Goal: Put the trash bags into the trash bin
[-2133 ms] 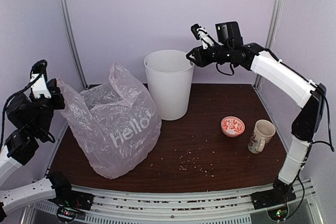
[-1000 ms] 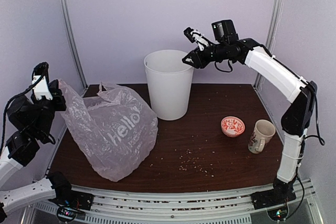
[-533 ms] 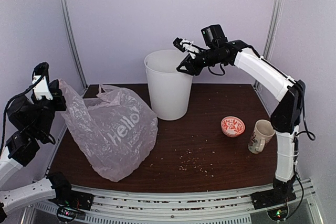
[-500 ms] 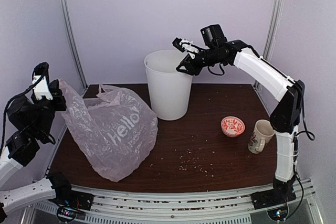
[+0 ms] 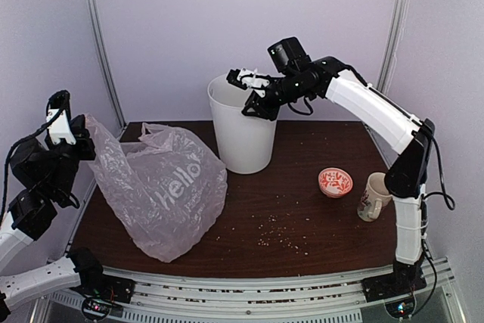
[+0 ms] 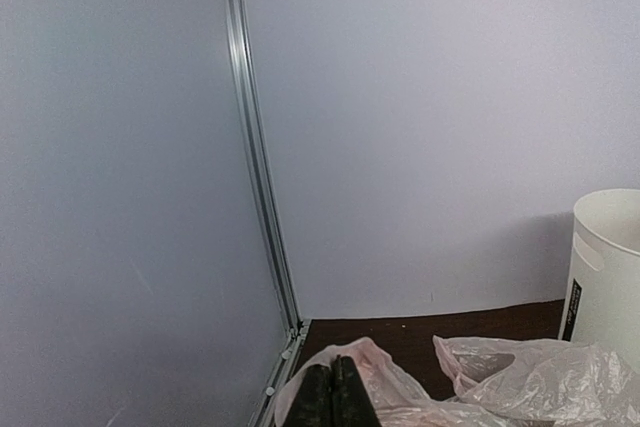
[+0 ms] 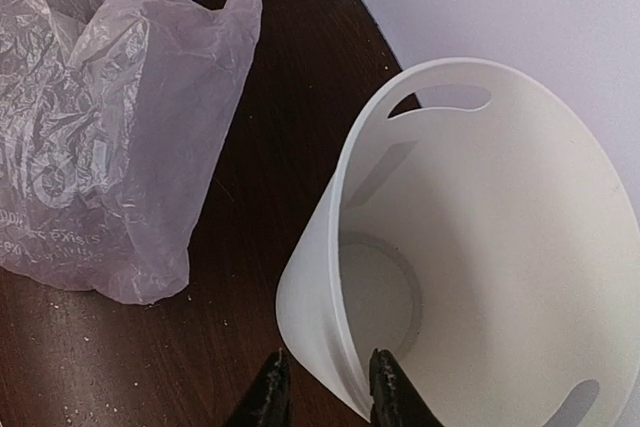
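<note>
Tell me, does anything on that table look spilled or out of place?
Yes: pale crumbs lie scattered over the dark table in front of the white bin. The bin itself stands upright.

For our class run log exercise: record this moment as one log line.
left gripper: shut on trash bag | right gripper: open, jaws straddling trash bin rim | bin: upright, empty

Top view overlooks the whole table (image 5: pixel 302 187) from its near edge; both wrist views, closer, share the trash bin (image 5: pixel 242 134) with it.
</note>
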Controlling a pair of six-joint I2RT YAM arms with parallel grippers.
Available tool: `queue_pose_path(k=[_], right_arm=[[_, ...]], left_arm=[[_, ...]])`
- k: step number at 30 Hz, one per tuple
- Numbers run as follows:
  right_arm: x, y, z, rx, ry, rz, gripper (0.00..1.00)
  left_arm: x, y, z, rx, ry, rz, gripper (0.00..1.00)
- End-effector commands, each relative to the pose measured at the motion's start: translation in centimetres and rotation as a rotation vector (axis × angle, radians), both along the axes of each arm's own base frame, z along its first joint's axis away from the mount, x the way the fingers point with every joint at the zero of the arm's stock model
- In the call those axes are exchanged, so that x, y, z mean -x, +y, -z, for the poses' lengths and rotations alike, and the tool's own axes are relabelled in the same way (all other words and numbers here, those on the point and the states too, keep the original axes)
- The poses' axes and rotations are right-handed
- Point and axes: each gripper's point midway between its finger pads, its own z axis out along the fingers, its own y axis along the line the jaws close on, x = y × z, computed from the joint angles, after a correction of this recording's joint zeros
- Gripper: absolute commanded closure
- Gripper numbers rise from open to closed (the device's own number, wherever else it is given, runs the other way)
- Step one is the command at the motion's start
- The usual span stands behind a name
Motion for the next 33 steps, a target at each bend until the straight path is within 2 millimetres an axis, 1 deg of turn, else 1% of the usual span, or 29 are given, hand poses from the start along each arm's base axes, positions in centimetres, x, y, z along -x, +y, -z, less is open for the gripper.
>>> queue_pose_path(k=[1,3,6,9,14,20,26,31,33], right_arm=[[2.2,-0.2,1.7,0.102,0.04,-0.024,0.73],[2.9,0.0,1.7,0.109,0.048,-0.033,0.73],[3.7,0.2,0.9,0.088,0.047,-0.047,0.74],[4.1,0.2,0.4,0.078,0.044,-0.05,0.74],[4.5,0.1,0.6,0.087,0.053,-0.052,0.76],[5.0,0.1,0.7,0.096,0.058,-0.057,0.83],[6.1,0.4,1.3,0.112,0.066,-0.071,0.91],[7.6,0.4,0.7,0.112,0.066,-0.089,0.99],[8.2,0.3,0.3,0.11,0.061,-0.096,1.0]], left_arm=[[0.3,0.2,-0.7,0.018,-0.04,0.005,1.0],[0.3,0.2,-0.7,0.017,-0.039,0.004,1.0],[0.2,0.2,-0.6,0.017,-0.038,0.005,1.0],[0.2,0.1,-0.6,0.016,-0.037,0.006,1.0],[0.2,0.2,-0.6,0.014,-0.036,0.003,1.0],[0.3,0.3,-0.6,0.018,-0.039,0.002,1.0],[0.2,0.3,-0.5,0.014,-0.036,0.001,1.0],[0.2,0.3,-0.4,0.011,-0.034,-0.003,1.0],[0.2,0.3,-0.4,0.011,-0.036,-0.005,1.0]])
